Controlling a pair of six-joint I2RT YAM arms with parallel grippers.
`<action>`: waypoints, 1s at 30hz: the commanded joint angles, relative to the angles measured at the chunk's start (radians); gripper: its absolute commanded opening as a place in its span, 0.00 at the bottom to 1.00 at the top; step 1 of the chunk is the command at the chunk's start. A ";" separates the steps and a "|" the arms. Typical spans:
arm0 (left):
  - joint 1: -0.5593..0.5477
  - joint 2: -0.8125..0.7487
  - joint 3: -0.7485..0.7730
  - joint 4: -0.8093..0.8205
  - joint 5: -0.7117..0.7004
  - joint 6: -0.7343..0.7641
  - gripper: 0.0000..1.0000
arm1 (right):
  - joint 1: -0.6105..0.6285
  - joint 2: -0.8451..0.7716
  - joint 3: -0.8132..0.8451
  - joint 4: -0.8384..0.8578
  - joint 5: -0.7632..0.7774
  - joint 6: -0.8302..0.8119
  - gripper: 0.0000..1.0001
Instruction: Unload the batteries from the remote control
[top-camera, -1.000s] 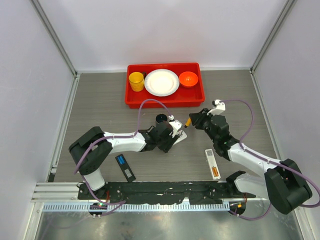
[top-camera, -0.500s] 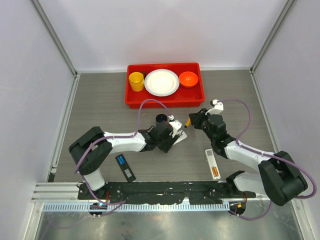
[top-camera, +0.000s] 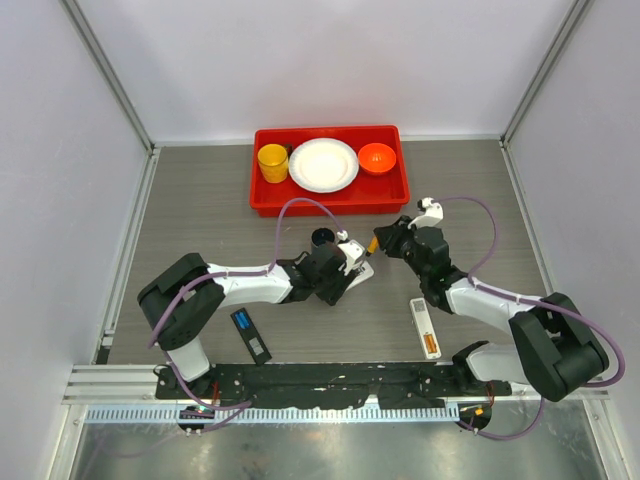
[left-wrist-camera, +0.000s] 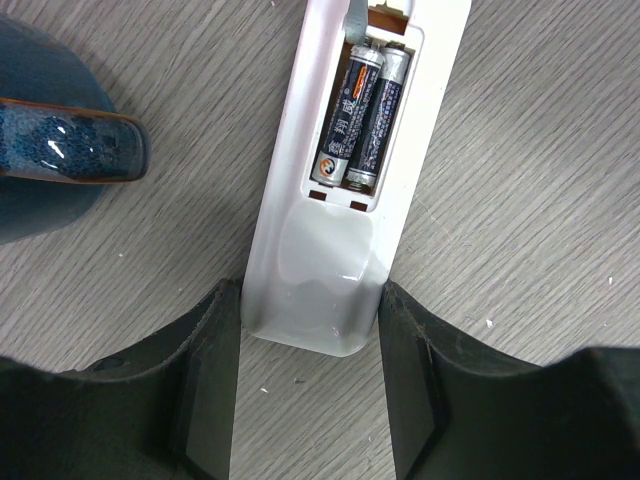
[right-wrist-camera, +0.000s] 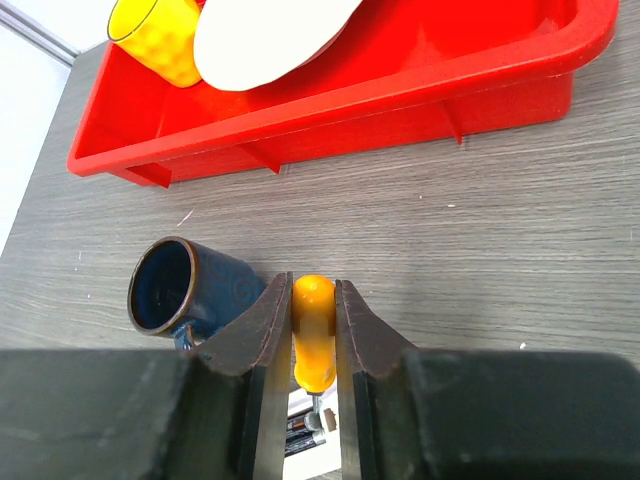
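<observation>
top, left gripper (top-camera: 346, 267): closed on the near end of the remote (top-camera: 363, 268), which lies flat on the bench (top-camera: 200, 220)
top, right gripper (top-camera: 386, 242): pinching the orange screwdriver (top-camera: 375, 244), tip toward the remote
top, mug (top-camera: 322, 238): just beyond left gripper
top, tray (top-camera: 330, 207): red, well beyond both grippers, holds a cup (top-camera: 272, 162), plate (top-camera: 323, 164) and bowl (top-camera: 377, 157)
left wrist, gripper (left-wrist-camera: 310, 315): half wide, fingers (left-wrist-camera: 215, 380) press both sides of remote (left-wrist-camera: 325, 250)
left wrist, batteries (left-wrist-camera: 360, 115): two dark cells side by side in the open compartment, just ahead of the gripper
left wrist, mug (left-wrist-camera: 50, 150): left of gripper, apart from remote
right wrist, gripper (right-wrist-camera: 312, 284): narrow, jaws tight on screwdriver (right-wrist-camera: 314, 350) handle
right wrist, batteries (right-wrist-camera: 300, 432): below the gripper at the shaft end; contact unclear
right wrist, mug (right-wrist-camera: 175, 285): touching or just beside the left finger
right wrist, tray (right-wrist-camera: 330, 100): ahead of gripper, with cup (right-wrist-camera: 160, 35) and plate (right-wrist-camera: 270, 30)
</observation>
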 joint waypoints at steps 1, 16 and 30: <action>0.004 0.022 -0.005 -0.034 0.007 0.002 0.00 | 0.005 -0.026 0.019 0.035 -0.048 0.052 0.01; 0.004 0.013 -0.007 -0.037 0.004 0.002 0.00 | 0.014 -0.069 -0.026 0.080 -0.140 0.196 0.01; 0.004 0.007 -0.010 -0.035 0.004 0.002 0.00 | 0.022 -0.015 0.026 0.021 -0.124 0.152 0.01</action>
